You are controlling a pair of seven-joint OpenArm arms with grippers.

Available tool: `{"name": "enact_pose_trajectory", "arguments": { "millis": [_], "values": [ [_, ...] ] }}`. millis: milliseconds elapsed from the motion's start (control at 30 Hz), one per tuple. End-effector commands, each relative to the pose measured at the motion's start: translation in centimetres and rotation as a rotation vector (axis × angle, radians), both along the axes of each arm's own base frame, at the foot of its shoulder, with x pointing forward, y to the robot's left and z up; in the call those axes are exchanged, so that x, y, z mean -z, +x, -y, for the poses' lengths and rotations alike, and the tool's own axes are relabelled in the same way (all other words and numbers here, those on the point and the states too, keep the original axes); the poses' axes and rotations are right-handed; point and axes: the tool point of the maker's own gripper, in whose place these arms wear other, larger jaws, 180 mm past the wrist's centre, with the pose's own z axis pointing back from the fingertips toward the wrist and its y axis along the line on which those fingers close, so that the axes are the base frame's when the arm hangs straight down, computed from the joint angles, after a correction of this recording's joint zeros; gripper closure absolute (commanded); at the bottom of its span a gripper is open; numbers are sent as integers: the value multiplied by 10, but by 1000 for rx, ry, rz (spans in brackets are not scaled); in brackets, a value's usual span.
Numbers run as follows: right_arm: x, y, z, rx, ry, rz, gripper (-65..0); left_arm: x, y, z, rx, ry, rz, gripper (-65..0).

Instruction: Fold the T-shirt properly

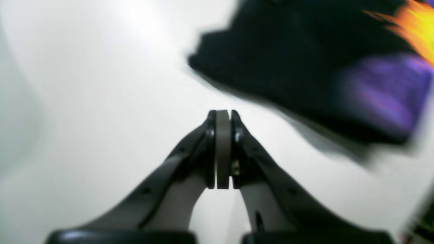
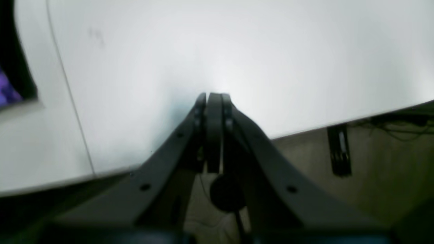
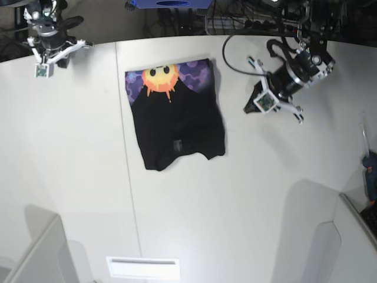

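Both pincers are pressed fully together on nothing: the left pincer hangs over bare white surface just beside the T-shirt, whose blurred black edge is cut off by the left wrist frame. The right pincer sits near the surface's far edge, well apart from the folded shirt, which lies flat, sun print showing.

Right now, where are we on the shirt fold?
Looks mostly done: the T-shirt lies in a compact rectangle on the table, sun print showing along the top. Nothing in hand: left gripper and right gripper are shut and off the cloth. Left: perhaps tidying the uneven bottom edge.
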Motion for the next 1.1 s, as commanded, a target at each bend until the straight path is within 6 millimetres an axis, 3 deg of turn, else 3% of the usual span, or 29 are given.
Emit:
{"name": "enact_pose_trajectory", "arguments": {
  "millis": [0, 133, 367, 500, 667, 867, 1067],
  "values": [
    [-6, -3, 2, -19, -16, 7, 0, -8, -6, 3, 3, -43, 28, 0],
    [5, -32, -8, -105, -33, -84, 0, 2, -52, -3, -24, -117, -31, 0],
    [16, -73, -35, -329, -148, -165, 0, 12, -111, 0, -40, -195, -128, 0],
    [24, -118, -59, -453, -149, -264, 0, 21, -146, 0, -49, -196, -223, 0],
    [33, -175, -83, -531, -88, -442, 0, 47, -195, -8, -87, -184, -381, 0],
    [39, -202, -84, -623, -82, -516, 0, 88, -240, -18, -211, -193, -540, 0],
    [57, -219, -62, -620, -137, -590, 0, 124, -273, -28, -299, -187, -659, 0]
  ]
}}
